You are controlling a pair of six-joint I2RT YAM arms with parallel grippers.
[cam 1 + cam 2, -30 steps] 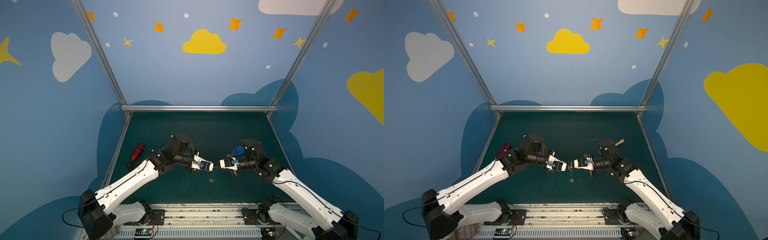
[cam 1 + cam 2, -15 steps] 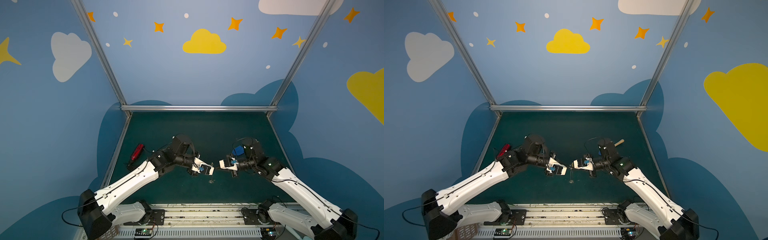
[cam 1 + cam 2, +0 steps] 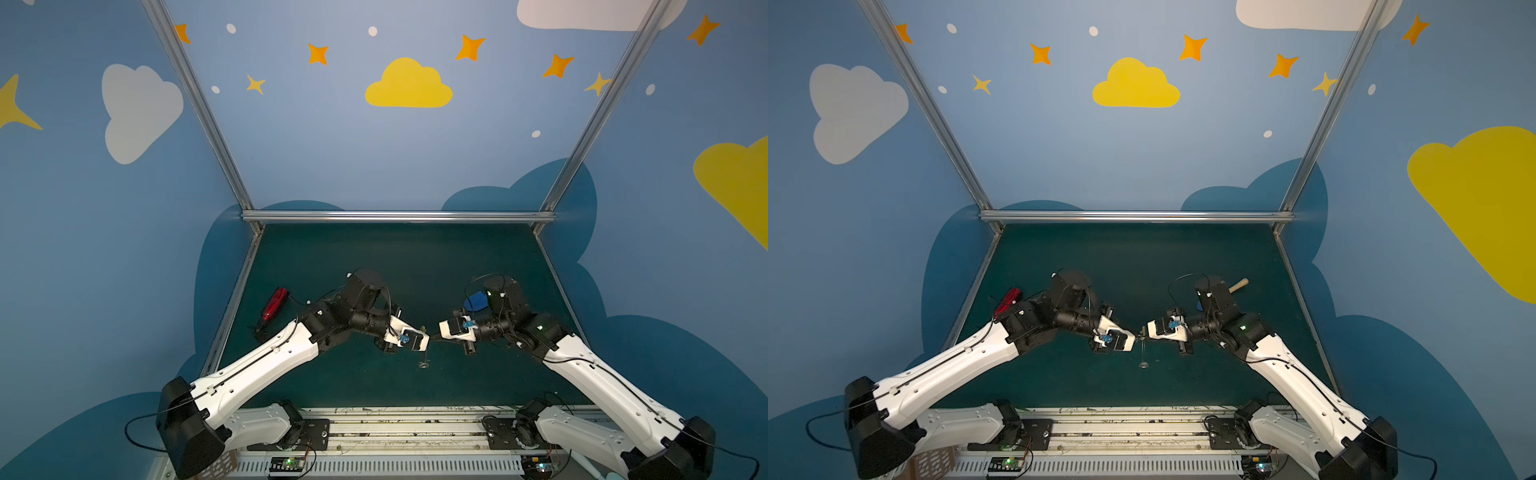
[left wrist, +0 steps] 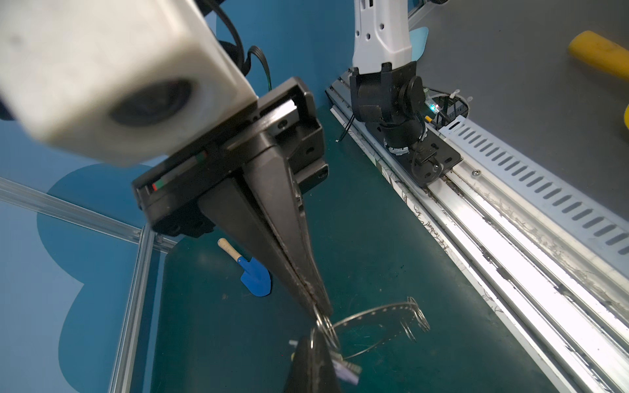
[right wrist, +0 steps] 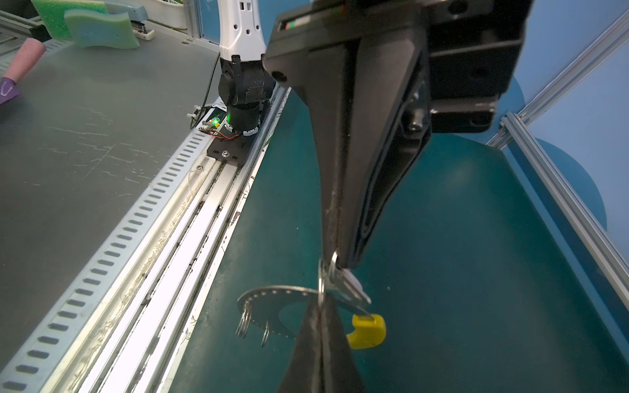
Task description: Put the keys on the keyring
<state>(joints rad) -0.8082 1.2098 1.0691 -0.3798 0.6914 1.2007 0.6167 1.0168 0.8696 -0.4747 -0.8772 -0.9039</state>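
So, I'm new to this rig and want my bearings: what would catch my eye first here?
The two tools meet tip to tip above the middle of the green table: the left tool shut on the keys, the right tool on the grey keyring with its yellow arc. A blue toy shovel lies on the table beyond the right tool.

We saw a grey keyring [image 5: 267,301] dotted with holes, one arc yellow; silver keys [image 5: 349,284] with a white tag; a blue toy shovel [image 4: 255,277], handle pale wood; a dark green mat [image 3: 395,257].
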